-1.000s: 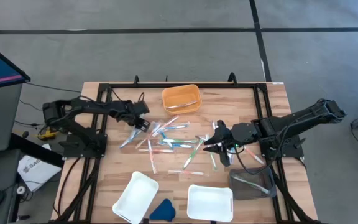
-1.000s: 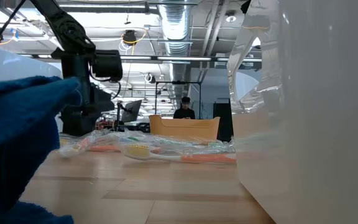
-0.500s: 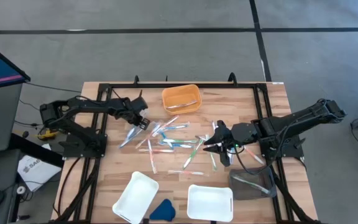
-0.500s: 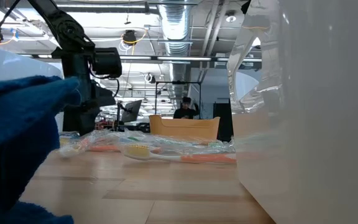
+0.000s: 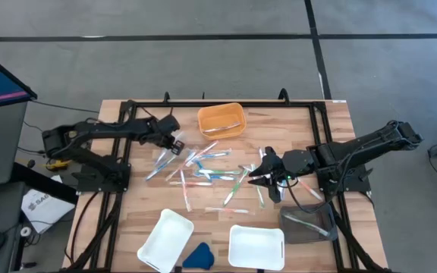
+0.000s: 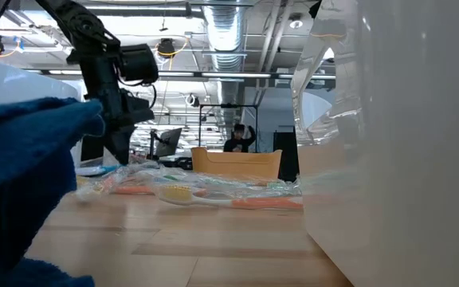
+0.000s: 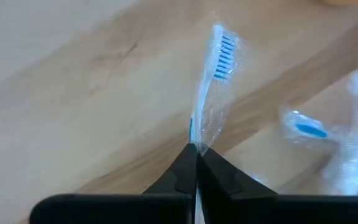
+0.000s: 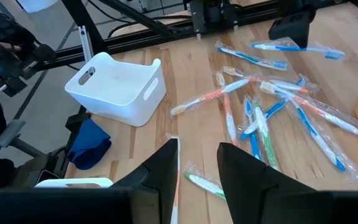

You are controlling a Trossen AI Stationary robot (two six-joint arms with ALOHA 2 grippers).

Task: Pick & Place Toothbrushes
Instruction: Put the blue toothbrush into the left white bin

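We saw the left hand [image 5: 177, 144] clenched on a wrapped blue toothbrush [image 7: 215, 81], pinching it partway along between the fingertips [image 7: 185, 163], with the bristle head pointing away from the hand over the wooden bench [image 5: 127, 220]. Taking the orange bin [image 5: 221, 120] as our landmark, this hand sat just to the left of it and a little nearer the front edge. From bench height, that arm came down from above at the left end of the heap.

The other toothbrushes [image 5: 207, 168] lay scattered in a loose heap just in front of the orange bin, blue, green, orange and clear ones crossing each other, most in clear wrappers.

The right hand [image 5: 265, 176] waited in front of the orange bin and to its right, at the right edge of the heap. Its fingers [image 8: 166, 167] stood apart and we saw nothing between them.

Well in front of the orange bin, along the front edge, stood two white trays [image 5: 165, 239] [image 5: 256, 246] with a small dark-blue wedge [image 5: 198, 255] between them, and a grey tray [image 5: 308, 224] farther right.
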